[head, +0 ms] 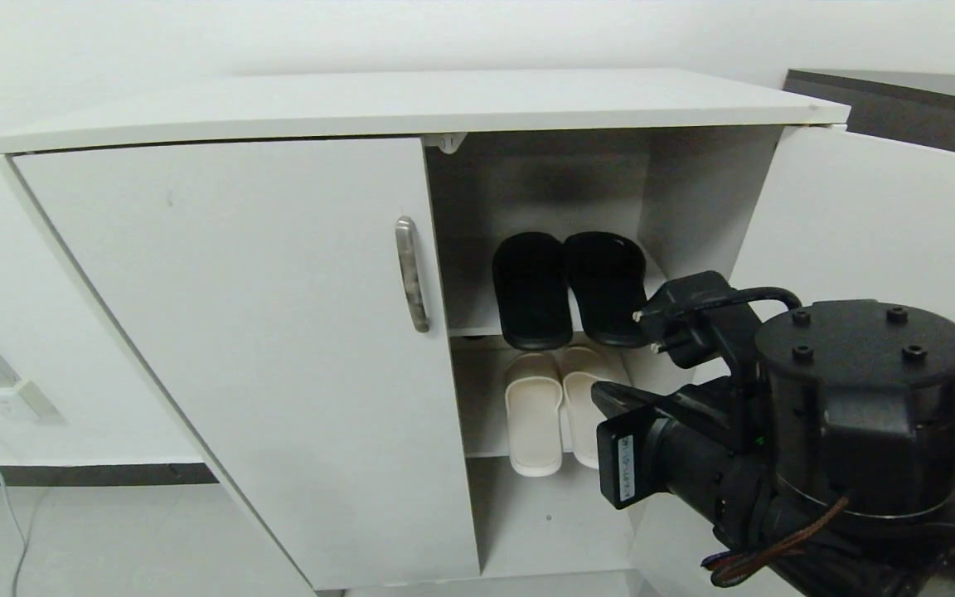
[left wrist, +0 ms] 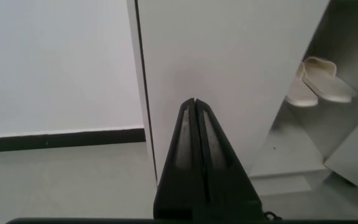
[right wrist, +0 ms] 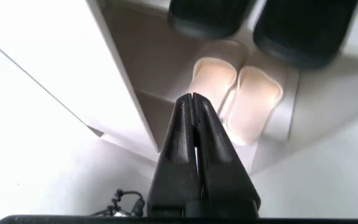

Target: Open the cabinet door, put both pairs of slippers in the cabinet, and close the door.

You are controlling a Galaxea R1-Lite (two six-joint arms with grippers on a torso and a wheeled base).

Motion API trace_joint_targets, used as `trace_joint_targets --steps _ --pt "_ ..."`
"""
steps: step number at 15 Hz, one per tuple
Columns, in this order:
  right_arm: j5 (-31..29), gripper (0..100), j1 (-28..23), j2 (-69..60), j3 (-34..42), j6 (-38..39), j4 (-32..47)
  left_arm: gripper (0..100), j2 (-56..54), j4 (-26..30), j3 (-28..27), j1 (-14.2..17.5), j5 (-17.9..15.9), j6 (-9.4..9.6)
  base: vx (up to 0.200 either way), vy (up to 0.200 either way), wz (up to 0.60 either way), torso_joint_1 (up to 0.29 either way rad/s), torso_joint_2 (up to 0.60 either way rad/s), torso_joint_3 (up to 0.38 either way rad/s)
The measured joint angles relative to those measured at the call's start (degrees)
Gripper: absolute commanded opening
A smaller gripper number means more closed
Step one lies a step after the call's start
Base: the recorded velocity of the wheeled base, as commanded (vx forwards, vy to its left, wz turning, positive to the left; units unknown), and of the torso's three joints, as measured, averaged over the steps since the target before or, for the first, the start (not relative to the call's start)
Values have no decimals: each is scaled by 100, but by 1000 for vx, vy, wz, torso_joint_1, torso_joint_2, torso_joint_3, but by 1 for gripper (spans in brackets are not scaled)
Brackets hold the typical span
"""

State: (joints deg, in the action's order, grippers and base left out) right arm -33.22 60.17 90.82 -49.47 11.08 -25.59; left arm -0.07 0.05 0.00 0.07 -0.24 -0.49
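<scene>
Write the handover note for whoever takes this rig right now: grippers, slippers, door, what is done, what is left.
Left gripper: shut, empty, in front of the closed left door.
Right gripper: shut, empty, facing the open compartment.
Black slippers: on the upper shelf inside the cabinet.
White slippers: on the shelf just below.
Right door: swung wide open.
Done: door opened, both pairs in.
Left: close the right door.

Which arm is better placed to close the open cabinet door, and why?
Probably right. The open door hangs on the robot's right, with the right hand near it; the left hand faces the shut door.
</scene>
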Motion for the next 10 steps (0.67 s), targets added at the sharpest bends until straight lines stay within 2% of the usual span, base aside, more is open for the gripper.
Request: trace_joint_targets --steps 10 --pt "65 0 -26 59 105 -63 -85 0 0 -5 0 0 4 -11 -200 0 0 2 3 2"
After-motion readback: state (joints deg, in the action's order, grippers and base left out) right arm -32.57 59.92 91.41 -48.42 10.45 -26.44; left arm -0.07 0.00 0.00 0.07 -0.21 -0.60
